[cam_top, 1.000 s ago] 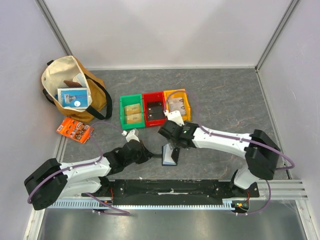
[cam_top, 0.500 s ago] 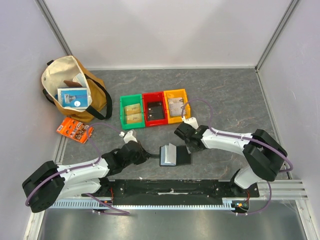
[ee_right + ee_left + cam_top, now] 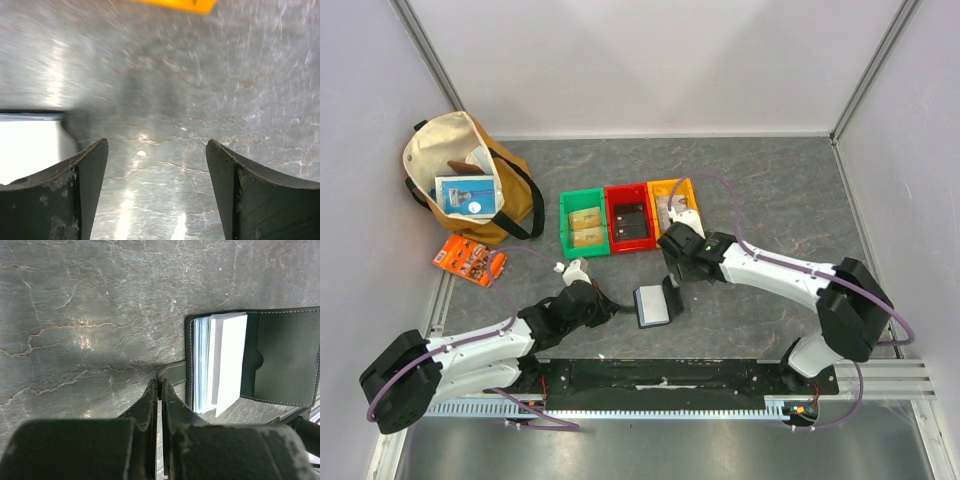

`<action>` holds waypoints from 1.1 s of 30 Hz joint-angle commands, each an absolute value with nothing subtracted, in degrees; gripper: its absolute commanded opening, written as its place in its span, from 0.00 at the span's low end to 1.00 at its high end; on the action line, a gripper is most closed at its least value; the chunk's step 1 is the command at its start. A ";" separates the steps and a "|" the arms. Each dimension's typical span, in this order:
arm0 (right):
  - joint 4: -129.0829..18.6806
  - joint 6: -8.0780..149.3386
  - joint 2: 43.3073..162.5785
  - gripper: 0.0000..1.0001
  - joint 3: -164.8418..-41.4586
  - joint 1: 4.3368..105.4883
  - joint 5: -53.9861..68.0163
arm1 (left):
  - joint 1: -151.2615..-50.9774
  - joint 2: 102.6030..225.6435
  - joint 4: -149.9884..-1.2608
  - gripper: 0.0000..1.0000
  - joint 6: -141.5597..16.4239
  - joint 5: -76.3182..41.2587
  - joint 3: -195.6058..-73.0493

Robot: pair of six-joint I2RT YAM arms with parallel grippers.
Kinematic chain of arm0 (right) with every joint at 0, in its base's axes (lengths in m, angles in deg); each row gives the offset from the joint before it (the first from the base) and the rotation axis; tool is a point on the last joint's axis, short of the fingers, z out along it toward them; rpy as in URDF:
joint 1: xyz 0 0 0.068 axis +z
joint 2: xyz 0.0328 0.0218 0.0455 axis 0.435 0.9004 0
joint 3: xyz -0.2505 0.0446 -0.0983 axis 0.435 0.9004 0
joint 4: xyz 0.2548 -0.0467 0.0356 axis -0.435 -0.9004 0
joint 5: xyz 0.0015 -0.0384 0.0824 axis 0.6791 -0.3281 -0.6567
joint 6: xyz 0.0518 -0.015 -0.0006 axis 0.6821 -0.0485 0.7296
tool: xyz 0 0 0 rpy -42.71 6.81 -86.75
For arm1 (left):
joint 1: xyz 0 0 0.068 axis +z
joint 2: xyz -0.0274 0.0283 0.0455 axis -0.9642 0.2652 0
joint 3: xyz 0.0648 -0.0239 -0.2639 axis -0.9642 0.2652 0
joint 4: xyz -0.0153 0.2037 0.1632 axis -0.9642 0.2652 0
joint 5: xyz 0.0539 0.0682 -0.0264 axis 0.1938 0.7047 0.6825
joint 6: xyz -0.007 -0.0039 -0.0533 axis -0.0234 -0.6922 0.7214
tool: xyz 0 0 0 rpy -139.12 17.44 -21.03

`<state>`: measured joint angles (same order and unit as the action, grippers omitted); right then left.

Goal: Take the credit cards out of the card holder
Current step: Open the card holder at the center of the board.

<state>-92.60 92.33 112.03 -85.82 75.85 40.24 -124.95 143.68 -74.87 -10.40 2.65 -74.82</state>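
The card holder (image 3: 651, 306) lies open on the table between the two arms, one grey-blue panel facing up and its black flap raised at the right. In the left wrist view the card holder (image 3: 282, 357) shows a stack of white and blue cards (image 3: 220, 362) in its pocket. My left gripper (image 3: 620, 306) is shut on the holder's thin black strap (image 3: 172, 371) at its left edge. My right gripper (image 3: 672, 272) is open and empty, just behind the holder, above bare table (image 3: 160, 150). A white card edge (image 3: 27, 147) shows at that view's left.
Green (image 3: 584, 224), red (image 3: 628, 216) and yellow (image 3: 674, 206) bins stand in a row behind the holder, each with items inside. A tan tote bag (image 3: 470, 190) and an orange packet (image 3: 468, 258) are at the far left. The black rail (image 3: 650, 378) runs along the near edge.
The holder still lies open. My right gripper opened a little wider and drew back toward the bins. The holder's right flap has since lifted.
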 commanded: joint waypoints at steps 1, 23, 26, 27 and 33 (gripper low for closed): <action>-92.93 91.94 107.03 0.90 -93.60 79.47 41.02 | -124.89 142.51 -75.37 0.02 -10.78 3.83 -75.69; -83.79 97.47 117.57 0.82 -91.34 90.22 33.64 | -124.81 140.31 -73.87 0.02 -10.60 4.53 -75.61; -80.81 98.79 116.17 0.94 -86.60 87.58 31.18 | -124.89 139.96 -73.87 0.02 -10.25 5.06 -75.08; -79.93 98.97 115.82 0.96 -84.93 86.70 30.92 | -124.81 139.78 -73.87 0.02 -10.16 5.23 -74.90; -74.22 98.71 113.89 0.98 -78.07 81.34 24.87 | -124.81 139.69 -72.20 0.02 -9.81 6.02 -74.29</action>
<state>-79.49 97.92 116.03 -82.32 84.37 29.09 -124.95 140.38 -72.88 -10.38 2.87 -74.82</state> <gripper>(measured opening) 0.979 0.034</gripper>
